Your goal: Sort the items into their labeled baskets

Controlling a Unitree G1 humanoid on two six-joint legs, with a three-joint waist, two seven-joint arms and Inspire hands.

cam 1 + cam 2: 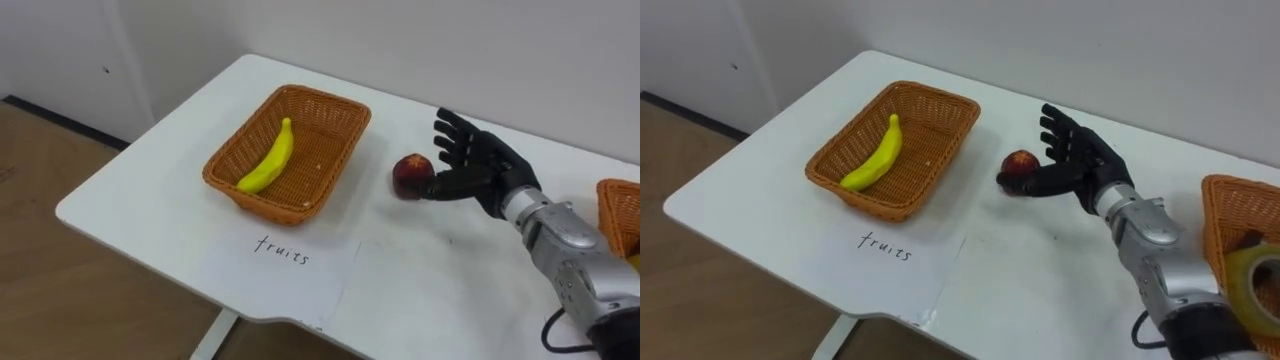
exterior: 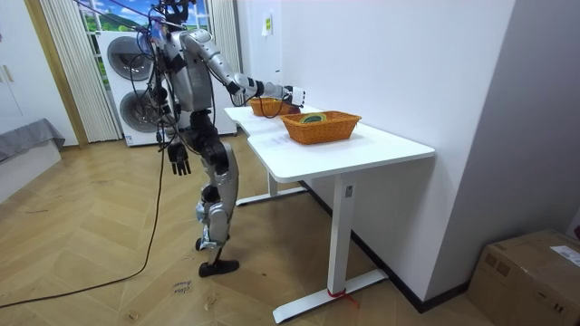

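A red apple (image 1: 410, 175) lies on the white table (image 1: 150, 190), just right of the wicker fruit basket (image 1: 335, 102). A yellow banana (image 1: 268, 160) rests inside that basket. My right hand (image 1: 478, 160) is open beside the apple on its right. Its fingers are spread upward and its thumb tip is clear of the apple. A second wicker basket (image 1: 1228, 225) at the right edge holds a roll of tape (image 1: 1255, 275). In the room view I stand at the table's end with the right arm stretched over it. My left hand (image 2: 179, 160) hangs open at my side.
A paper sheet labelled for fruit (image 1: 285, 255) lies in front of the fruit basket near the table's front edge. A wall runs behind the table. In the room view, a washing machine (image 2: 127, 63) stands behind me and a cardboard box (image 2: 535, 272) sits at lower right.
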